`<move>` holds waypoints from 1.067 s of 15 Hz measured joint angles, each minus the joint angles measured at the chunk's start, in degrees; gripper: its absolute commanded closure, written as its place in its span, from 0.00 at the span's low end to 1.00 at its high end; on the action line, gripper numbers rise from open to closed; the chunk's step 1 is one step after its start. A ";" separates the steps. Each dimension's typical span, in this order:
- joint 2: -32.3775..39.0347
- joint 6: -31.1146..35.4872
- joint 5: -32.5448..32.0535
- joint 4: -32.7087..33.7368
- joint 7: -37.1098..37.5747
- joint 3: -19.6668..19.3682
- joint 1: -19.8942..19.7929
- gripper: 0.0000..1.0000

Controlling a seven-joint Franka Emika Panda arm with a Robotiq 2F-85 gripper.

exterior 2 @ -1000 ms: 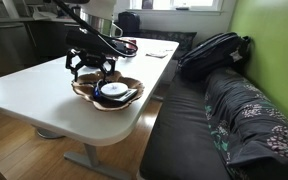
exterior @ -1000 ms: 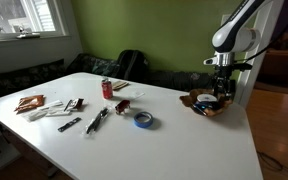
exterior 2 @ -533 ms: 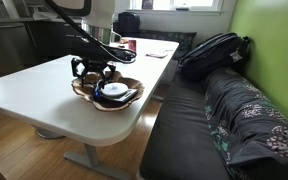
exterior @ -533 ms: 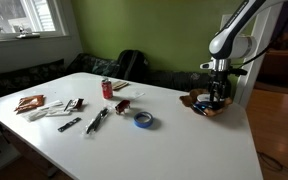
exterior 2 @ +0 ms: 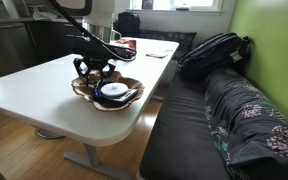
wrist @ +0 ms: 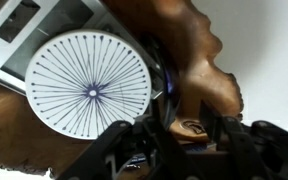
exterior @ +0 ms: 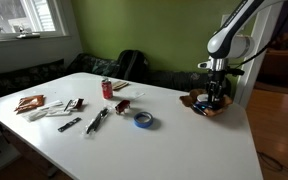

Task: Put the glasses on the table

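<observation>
In the wrist view the gripper (wrist: 181, 130) hangs just above the wooden bowl (wrist: 199, 50) with its 2 fingers spread and nothing clamped between them. The glasses (wrist: 165, 80) lie inside the bowl. Only a dark, bluish sliver of them shows, wedged between the white spoked disc (wrist: 91, 92) and the bowl's carved wall, so I cannot tell which way the frame faces. A calculator (wrist: 14, 35) lies under the disc's far edge. I judge the glasses light and thin, with slick lenses that scratch easily and hinged arms that may swing when lifted. The safest hold is probably across the bridge or the frame rim, closing gently and staying off the lens faces. The disc and the wall leave the fingers little room. In an exterior view the bowl sits near the table (exterior: 174, 140) edge, well apart from the blue tape roll (exterior: 143, 119) farther along the top.
</observation>
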 measured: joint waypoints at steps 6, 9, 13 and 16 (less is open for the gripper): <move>1.04 0.00 0.00 1.30 0.00 0.37 -0.51 0.94; 1.68 -0.01 0.00 1.75 0.00 0.69 -0.79 0.98; 0.85 -2.67 0.00 1.29 -1.01 1.92 -1.10 0.97; -4.76 -9.09 0.45 -1.06 -3.91 2.68 -1.21 0.97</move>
